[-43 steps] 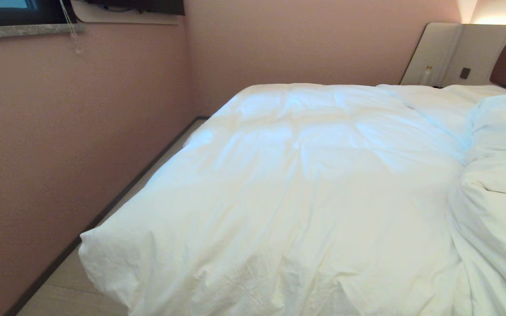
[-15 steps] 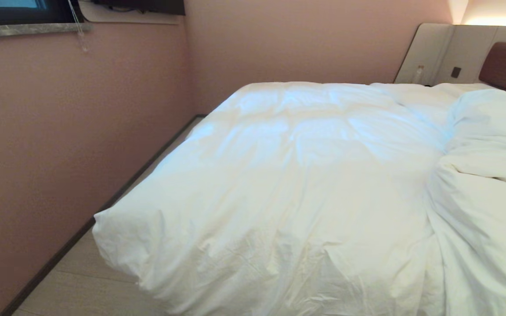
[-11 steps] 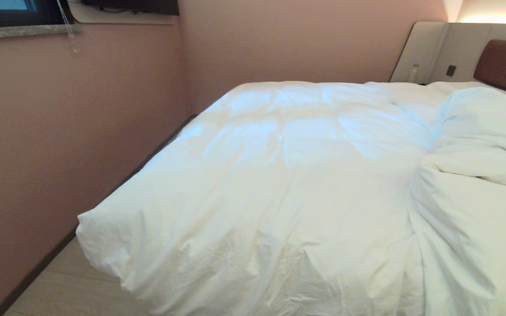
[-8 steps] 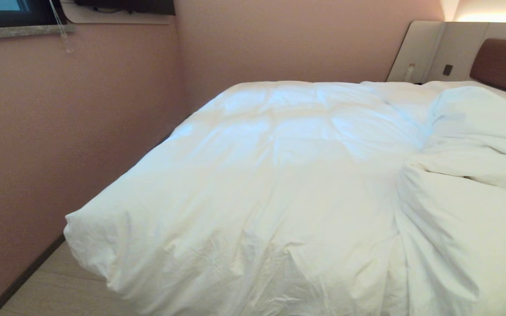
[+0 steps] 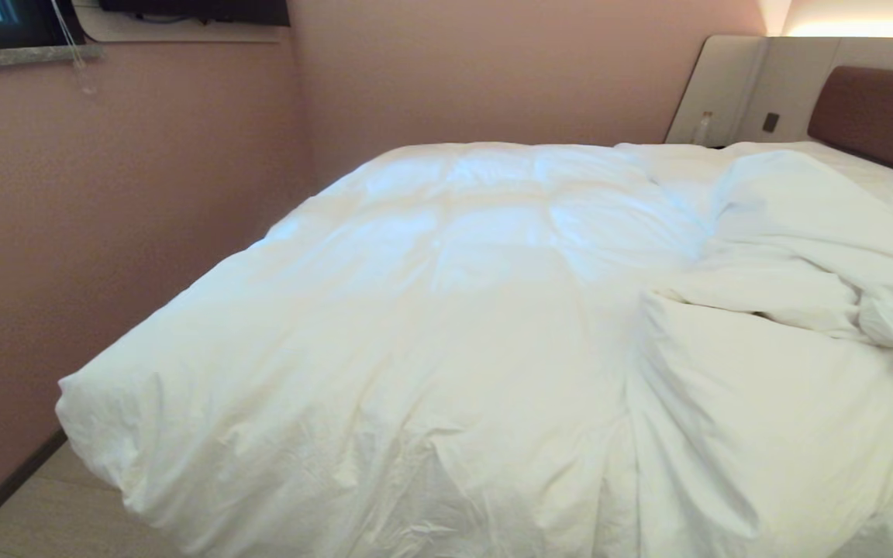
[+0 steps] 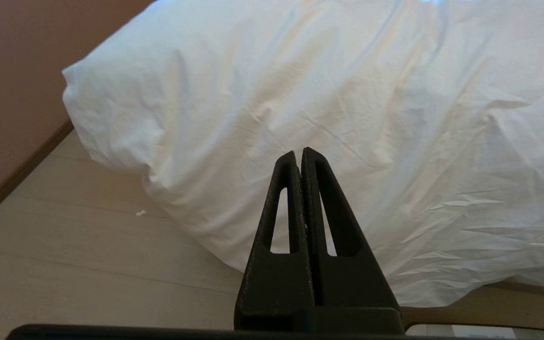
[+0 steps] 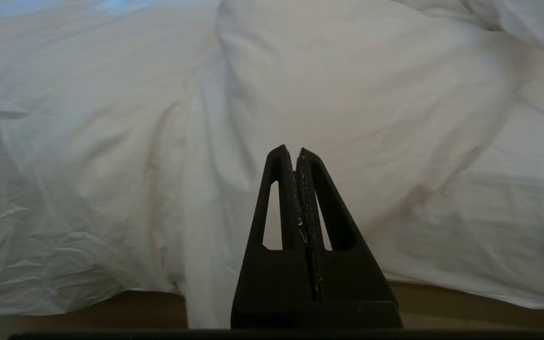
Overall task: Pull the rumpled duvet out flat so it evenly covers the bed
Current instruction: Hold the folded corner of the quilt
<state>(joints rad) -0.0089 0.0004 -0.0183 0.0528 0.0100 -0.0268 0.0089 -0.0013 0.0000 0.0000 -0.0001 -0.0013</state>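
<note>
1 duvet (image 5: 446, 325) is hiding most of 1 bed (image 5: 873, 116), its right half lying bunched, while the left gripper (image 6: 300, 153) and right gripper (image 7: 293, 151) are pointing at it, both pressed closed and empty.

Open floor (image 5: 36, 511) strip between pink wall (image 5: 105, 232) and bed's left side, passable. Duvet (image 5: 431, 333) overhangs the foot edge, bunched in a high fold (image 5: 787, 232) on the right, blocking low reach there. Pink wall closes far end.
</note>
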